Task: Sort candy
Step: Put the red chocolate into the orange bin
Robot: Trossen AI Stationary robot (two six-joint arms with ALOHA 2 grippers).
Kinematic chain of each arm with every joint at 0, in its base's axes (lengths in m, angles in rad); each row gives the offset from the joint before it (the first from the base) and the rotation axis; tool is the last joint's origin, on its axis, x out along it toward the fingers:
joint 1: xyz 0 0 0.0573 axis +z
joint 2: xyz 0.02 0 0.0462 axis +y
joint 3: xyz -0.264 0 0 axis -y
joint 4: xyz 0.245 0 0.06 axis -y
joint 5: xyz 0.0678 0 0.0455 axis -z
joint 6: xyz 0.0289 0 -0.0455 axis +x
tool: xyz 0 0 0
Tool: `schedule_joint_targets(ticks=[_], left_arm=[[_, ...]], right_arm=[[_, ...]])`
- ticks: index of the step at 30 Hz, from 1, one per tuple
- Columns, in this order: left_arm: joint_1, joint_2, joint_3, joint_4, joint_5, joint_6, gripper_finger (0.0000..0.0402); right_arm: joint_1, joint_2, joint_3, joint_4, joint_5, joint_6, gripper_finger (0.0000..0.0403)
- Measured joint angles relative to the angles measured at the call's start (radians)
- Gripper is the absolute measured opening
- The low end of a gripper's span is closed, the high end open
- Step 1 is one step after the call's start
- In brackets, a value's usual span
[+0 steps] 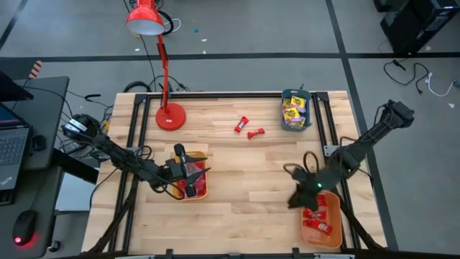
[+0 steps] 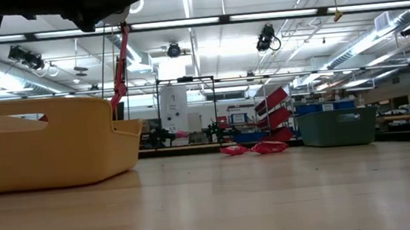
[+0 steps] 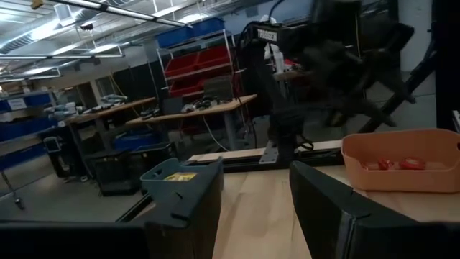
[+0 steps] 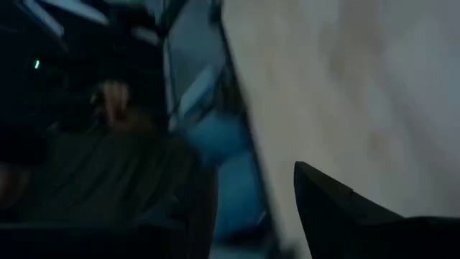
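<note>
Two red candies [image 1: 249, 129] lie on the bare table toward its far side and also show in the low view [image 2: 253, 148]. Yellow candies fill the teal tray [image 1: 295, 111] at the far right. Red candies [image 1: 316, 219] lie in the orange tray [image 1: 332, 237] at the near right. My right gripper [image 1: 298, 193] hangs open just left of that tray's far end, nothing between its fingers [image 4: 251, 194]. My left gripper [image 1: 194, 180] stands open over a second orange tray [image 1: 203, 191] left of centre, also empty [image 3: 255, 180]. It partly hides the red candies that tray holds.
A red desk lamp [image 1: 170, 115] stands on the table's far left, its head [image 1: 144, 19] reaching beyond the far edge. Black frame rails [image 1: 130, 137] run along the table's sides. Bare wood lies between the trays in the middle.
</note>
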Motion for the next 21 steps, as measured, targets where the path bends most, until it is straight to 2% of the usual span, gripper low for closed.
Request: schedule_joint_targets(ticks=[5,10,16,21], left_arm=[[0.007,0.0,0.0,0.0,0.0,0.001,0.0168],[0.014,0.0,0.0,-0.002,-0.013,0.002,0.0168],[0.013,0.0,0.0,-0.017,-0.047,0.003,0.0168],[0.014,0.0,0.0,-0.047,-0.086,0.003,0.0168]], right_arm=[[-0.221,-0.008,0.0,0.042,0.103,-0.361,0.0165],[-0.453,-0.008,0.0,0.17,0.164,-0.709,0.0164],[-0.69,0.022,0.0,0.27,0.184,-0.888,0.0164],[-0.802,0.116,0.007,0.286,0.163,-0.958,0.0164]])
